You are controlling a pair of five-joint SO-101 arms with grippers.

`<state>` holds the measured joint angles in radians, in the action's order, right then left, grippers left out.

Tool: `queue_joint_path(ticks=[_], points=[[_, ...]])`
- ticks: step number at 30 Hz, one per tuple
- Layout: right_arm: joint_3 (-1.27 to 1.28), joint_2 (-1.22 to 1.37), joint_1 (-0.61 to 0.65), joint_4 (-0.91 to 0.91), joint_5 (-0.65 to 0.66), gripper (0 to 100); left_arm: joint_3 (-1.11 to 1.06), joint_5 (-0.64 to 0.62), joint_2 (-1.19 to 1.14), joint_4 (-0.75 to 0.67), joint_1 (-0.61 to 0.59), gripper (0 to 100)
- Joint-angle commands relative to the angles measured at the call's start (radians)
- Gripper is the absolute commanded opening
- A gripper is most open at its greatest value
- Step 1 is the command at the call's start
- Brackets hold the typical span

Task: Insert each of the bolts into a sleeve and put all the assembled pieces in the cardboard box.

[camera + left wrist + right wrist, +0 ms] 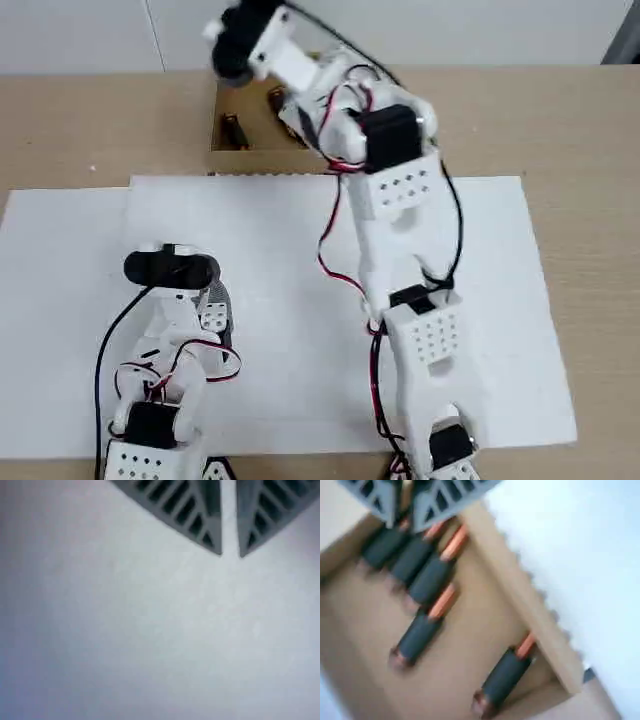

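The cardboard box (222, 112) stands at the table's far side, and my right arm (390, 140) stretches into it. Several assembled pieces lie side by side on the box floor, each a black sleeve (427, 580) with an orange bolt (451, 542) poking out. My right gripper (405, 507) hangs over the end piece (382, 545). Its fingers stand close together around that piece's orange end. My left gripper (230, 552) points down at the white paper (150, 640) near the front left, shut with a thin slit and nothing in it. From above, the left gripper (216, 305) sits beside its folded arm.
A large white paper sheet (280, 250) covers the tabletop in front of the box. The box's near wall (520, 595) has a ragged bottom edge. Red and black cables (330, 240) hang along the right arm. Bare wood (580, 130) lies to the right of the box.
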<state>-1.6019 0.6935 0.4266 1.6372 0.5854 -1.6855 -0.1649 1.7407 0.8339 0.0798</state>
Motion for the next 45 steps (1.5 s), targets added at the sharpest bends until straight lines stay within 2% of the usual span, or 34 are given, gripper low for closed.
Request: queue_joint_path(ticks=[1,7,12,24,31,36,45], points=[[-0.080,-0.117,-0.030,0.030,-0.084,0.2,0.004,-0.002,0.009,-0.023,-0.008,1],[-0.069,-0.206,-0.036,0.047,-0.129,0.2,0.004,-0.002,0.009,-0.023,-0.008,1],[0.087,-0.323,-0.041,0.051,-0.130,0.2,0.004,-0.002,0.009,-0.023,-0.008,1],[0.775,-0.796,-0.111,0.041,-0.288,0.2,0.004,-0.002,0.009,-0.023,-0.008,1],[1.126,-1.038,-0.194,0.022,-0.388,0.2,0.004,-0.002,0.009,-0.023,-0.008,1],[1.428,-1.188,-0.249,-0.094,-0.474,0.2,0.004,-0.002,0.009,-0.023,-0.008,1],[2.088,-1.511,-0.294,-0.437,-0.486,0.2,0.004,-0.002,0.009,-0.023,-0.008,1]])
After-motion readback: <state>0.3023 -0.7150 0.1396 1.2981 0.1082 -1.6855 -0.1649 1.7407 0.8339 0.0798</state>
